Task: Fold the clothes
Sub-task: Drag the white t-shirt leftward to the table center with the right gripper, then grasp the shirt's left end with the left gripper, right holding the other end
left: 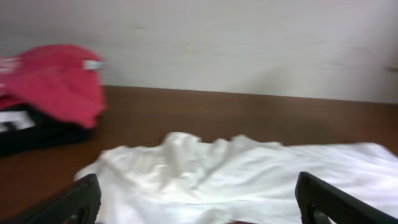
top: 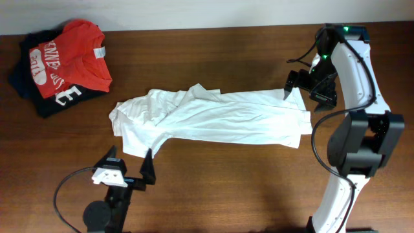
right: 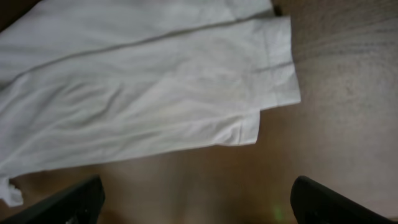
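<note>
The white T-shirt (top: 213, 116) lies folded lengthwise into a long band across the middle of the table, bunched at its left end. It also shows in the left wrist view (left: 236, 171) and the right wrist view (right: 143, 93). My left gripper (top: 129, 162) is open and empty, just in front of the shirt's left end (left: 196, 202). My right gripper (top: 309, 87) is open and empty, at the shirt's far right corner; in its own view it hovers over bare wood (right: 196, 199) beside the hem.
A red shirt with white lettering (top: 68, 61) lies on dark folded garments (top: 29, 81) at the back left, also seen in the left wrist view (left: 59, 81). The wooden table (top: 259, 188) ends at a pale wall behind.
</note>
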{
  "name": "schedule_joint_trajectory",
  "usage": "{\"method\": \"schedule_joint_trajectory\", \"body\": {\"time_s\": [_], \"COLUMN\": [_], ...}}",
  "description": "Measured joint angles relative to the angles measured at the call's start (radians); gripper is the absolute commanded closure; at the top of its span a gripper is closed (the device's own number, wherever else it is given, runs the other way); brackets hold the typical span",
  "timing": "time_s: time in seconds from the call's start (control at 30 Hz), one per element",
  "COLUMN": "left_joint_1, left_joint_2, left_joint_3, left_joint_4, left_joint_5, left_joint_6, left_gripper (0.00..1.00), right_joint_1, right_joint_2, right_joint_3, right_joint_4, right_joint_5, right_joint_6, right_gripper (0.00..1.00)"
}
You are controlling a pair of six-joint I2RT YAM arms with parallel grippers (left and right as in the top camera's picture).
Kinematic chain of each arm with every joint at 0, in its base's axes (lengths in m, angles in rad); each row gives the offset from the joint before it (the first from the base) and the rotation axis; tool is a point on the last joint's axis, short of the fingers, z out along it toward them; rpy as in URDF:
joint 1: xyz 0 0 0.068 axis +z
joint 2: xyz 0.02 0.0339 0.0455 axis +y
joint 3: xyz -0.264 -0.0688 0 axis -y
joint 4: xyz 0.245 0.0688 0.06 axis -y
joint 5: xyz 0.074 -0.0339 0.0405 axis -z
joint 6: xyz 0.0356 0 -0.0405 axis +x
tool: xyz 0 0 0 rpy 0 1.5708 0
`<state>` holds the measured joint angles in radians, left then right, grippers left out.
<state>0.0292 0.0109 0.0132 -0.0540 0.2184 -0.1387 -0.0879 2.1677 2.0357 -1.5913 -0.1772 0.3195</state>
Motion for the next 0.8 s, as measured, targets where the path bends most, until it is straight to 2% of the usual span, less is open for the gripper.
{"method": "schedule_joint_trajectory", "body": {"time_s": [0.13,0.17,0.23,0.3,0.33,0.4,0.43,0.5,0.57,0.7,0.8], "left_joint_1": [0.0,0.0,0.0,0.0,0.0,-0.001,-0.002,-0.002,-0.002,0.037,0.092], "left_joint_2": [0.0,0.02,0.106,0.251,0.412,0.596,0.776,0.998,1.221,1.431,1.536], "left_joint_3": [0.005,0.055,0.196,0.373,0.539,0.697,0.851,1.0,1.106,1.117,1.118], "left_joint_4": [0.035,0.013,-0.074,-0.227,-0.397,-0.587,-0.735,-0.865,-0.914,-0.922,-0.929], "left_joint_5": [0.186,0.243,0.272,0.27,0.26,0.232,0.203,0.135,0.056,-0.128,-0.156], "left_joint_6": [-0.001,0.0,0.005,0.03,0.07,0.116,0.157,0.195,0.212,0.106,0.075], "left_gripper": [0.01,0.01,0.01,0.01,0.01,0.01,0.01,0.01,0.01,0.01,0.01], "right_joint_1": [0.066,0.086,0.118,0.149,0.169,0.189,0.196,0.198,0.198,0.199,0.199], "right_joint_2": [-0.174,-0.238,-0.337,-0.418,-0.467,-0.523,-0.567,-0.611,-0.671,-0.705,-0.711], "right_joint_3": [-0.007,-0.01,-0.03,-0.059,-0.086,-0.132,-0.175,-0.229,-0.336,-0.466,-0.535], "right_joint_4": [-0.059,-0.072,-0.089,-0.091,-0.098,-0.094,-0.097,-0.09,-0.066,-0.02,0.042], "right_joint_5": [0.103,0.137,0.167,0.193,0.203,0.211,0.215,0.217,0.222,0.222,0.222], "right_joint_6": [0.067,0.096,0.141,0.174,0.186,0.201,0.211,0.225,0.23,0.231,0.231], "right_gripper": [0.01,0.01,0.01,0.01,0.01,0.01,0.01,0.01,0.01,0.01,0.02]}}
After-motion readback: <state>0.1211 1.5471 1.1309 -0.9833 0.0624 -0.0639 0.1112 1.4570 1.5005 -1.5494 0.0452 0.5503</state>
